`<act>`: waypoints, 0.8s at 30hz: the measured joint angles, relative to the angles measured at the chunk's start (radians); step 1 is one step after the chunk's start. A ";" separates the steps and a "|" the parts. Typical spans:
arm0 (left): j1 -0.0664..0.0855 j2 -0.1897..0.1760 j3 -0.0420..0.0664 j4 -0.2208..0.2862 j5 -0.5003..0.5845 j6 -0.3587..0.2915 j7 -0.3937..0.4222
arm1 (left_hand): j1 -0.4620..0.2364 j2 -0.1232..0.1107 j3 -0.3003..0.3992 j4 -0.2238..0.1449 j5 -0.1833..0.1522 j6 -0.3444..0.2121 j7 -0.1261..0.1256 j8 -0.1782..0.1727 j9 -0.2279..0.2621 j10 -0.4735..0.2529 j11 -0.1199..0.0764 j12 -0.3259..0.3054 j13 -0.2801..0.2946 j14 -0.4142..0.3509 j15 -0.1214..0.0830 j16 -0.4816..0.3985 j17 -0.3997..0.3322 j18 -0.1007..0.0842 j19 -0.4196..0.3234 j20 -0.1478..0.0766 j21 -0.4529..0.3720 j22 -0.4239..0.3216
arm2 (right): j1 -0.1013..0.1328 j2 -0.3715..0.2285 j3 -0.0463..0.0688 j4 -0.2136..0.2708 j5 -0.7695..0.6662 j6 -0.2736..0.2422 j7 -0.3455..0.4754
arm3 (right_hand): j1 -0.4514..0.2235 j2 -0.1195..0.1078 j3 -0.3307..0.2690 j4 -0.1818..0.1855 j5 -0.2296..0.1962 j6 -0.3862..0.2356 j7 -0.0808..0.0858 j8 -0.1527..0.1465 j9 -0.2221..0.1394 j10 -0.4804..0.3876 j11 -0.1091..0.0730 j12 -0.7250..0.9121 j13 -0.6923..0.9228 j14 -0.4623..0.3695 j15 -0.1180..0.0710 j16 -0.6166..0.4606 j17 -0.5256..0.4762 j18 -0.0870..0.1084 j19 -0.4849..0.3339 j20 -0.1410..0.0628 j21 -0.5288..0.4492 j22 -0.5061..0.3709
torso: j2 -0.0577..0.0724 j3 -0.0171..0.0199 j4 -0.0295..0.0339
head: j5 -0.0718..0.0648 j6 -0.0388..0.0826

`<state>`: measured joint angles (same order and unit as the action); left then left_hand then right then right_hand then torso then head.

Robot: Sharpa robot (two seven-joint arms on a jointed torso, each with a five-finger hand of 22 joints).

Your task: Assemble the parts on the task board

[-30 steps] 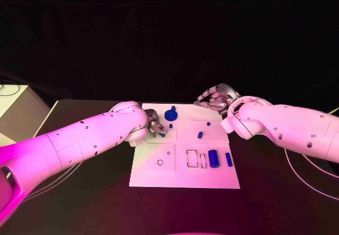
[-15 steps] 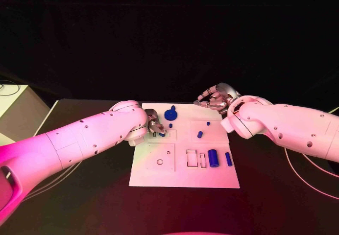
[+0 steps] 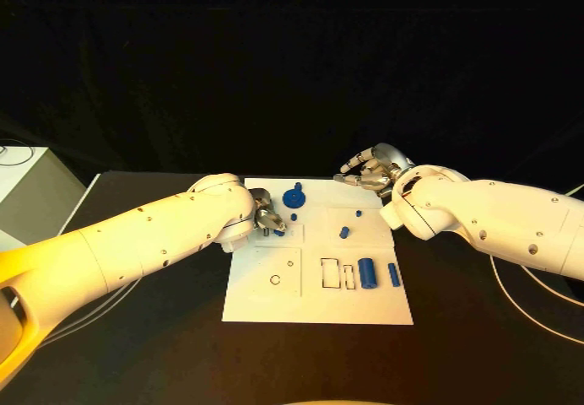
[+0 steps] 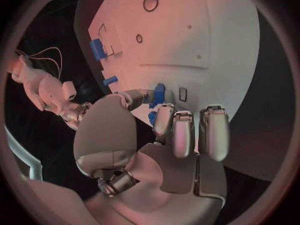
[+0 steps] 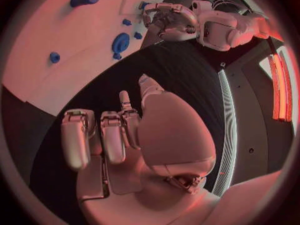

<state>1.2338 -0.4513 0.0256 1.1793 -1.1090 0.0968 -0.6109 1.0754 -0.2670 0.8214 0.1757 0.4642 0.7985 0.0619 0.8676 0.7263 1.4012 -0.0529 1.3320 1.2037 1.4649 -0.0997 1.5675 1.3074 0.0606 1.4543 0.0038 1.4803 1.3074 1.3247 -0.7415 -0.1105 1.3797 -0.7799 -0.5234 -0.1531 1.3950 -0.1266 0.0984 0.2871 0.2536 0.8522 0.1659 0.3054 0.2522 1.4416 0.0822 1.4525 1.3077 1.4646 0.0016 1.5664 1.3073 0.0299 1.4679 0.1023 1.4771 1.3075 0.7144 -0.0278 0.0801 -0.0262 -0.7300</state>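
Barely any change. Left hand [image 3: 269, 217] has stayed in place, small blue part [image 4: 159, 92] pinched at its fingertips. Right hand [image 3: 371, 169] stayed put too.

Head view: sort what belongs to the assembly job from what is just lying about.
Job:
task board
large blue cylinder
slim blue pin
blue disc part
small blue part, pinched by the left robot hand

Lying about:
white box beside the table
cables
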 measured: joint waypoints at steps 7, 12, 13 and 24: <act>0.000 0.000 0.000 -0.001 0.002 0.000 0.001 | 0.000 0.000 -0.007 -0.007 -0.004 0.000 0.000 -0.003 0.000 0.000 0.000 0.000 -0.004 0.000 0.000 0.000 0.000 0.000 0.000 0.000 0.000 0.000 | 0.000 -0.001 0.000 0.000 0.000 0.000 0.000 | 0.000 0.000 0.003 0.003 0.000 0.000 0.000 0.000 0.000 0.000 0.000 0.000 0.000 0.000 0.000 0.000 0.000 0.000 0.000 0.000 0.000 0.000 | 0.000 0.0005 0.0001 | 0.000 0.000; 0.000 0.000 0.000 -0.001 0.004 0.000 0.001 | -0.007 0.007 -0.016 -0.016 -0.005 0.003 0.001 -0.008 0.000 0.000 0.000 0.000 -0.004 0.000 0.000 0.000 0.000 0.000 0.000 0.000 0.000 0.000 | 0.000 -0.001 0.000 0.000 0.000 0.000 0.000 | 0.000 0.000 0.003 0.003 0.000 0.000 0.000 0.000 0.000 0.000 0.000 0.000 0.000 0.000 0.000 0.000 0.000 0.000 0.000 0.000 0.000 0.000 | 0.000 0.0003 0.0000 | 0.000 -0.001; 0.000 -0.001 0.000 -0.001 0.004 0.000 0.001 | -0.007 0.006 -0.019 -0.019 -0.005 0.003 0.001 -0.012 0.001 0.000 0.000 0.000 -0.004 0.000 0.000 0.000 0.000 0.000 0.000 0.000 0.000 0.000 | 0.000 -0.001 0.000 0.000 -0.001 0.000 0.000 | 0.000 0.000 0.003 0.003 0.000 0.000 0.000 0.000 0.000 0.000 0.000 0.000 0.000 0.000 0.000 0.000 0.000 0.000 0.000 0.000 0.000 0.000 | 0.000 0.0002 0.0000 | 0.000 -0.001; 0.001 -0.001 0.000 -0.003 0.006 0.000 0.001 | -0.026 -0.005 -0.047 -0.022 -0.005 0.017 -0.007 -0.020 0.003 0.004 -0.004 0.000 -0.002 0.004 -0.004 0.000 0.000 0.000 0.002 -0.002 0.000 0.000 | 0.000 -0.002 0.000 0.000 -0.001 0.000 0.000 | 0.000 0.000 0.003 0.003 0.000 0.000 0.000 0.000 0.000 0.000 0.000 0.000 0.000 0.000 0.000 0.000 0.000 0.000 0.000 0.000 0.000 0.000 | 0.000 0.0000 0.0000 | -0.002 -0.002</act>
<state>1.2343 -0.4525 0.0259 1.1767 -1.1032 0.0970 -0.6096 1.0496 -0.2715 0.7749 0.1534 0.4597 0.8157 0.0549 0.8473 0.7296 1.4053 -0.0569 1.3320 1.2014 1.4687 -0.1034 1.5674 1.3074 0.0606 1.4563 0.0018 1.4803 1.3074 1.3247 -0.7436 -0.1105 1.3796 -0.7806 -0.5235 -0.1532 1.3950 -0.1266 0.1012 0.2898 0.2536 0.8522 0.1659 0.3053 0.2522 1.4416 0.0822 1.4525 1.3074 1.4646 0.0016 1.5664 1.3074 0.0299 1.4679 0.1022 1.4771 1.3073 0.7147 -0.0278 0.0801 -0.0278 -0.7316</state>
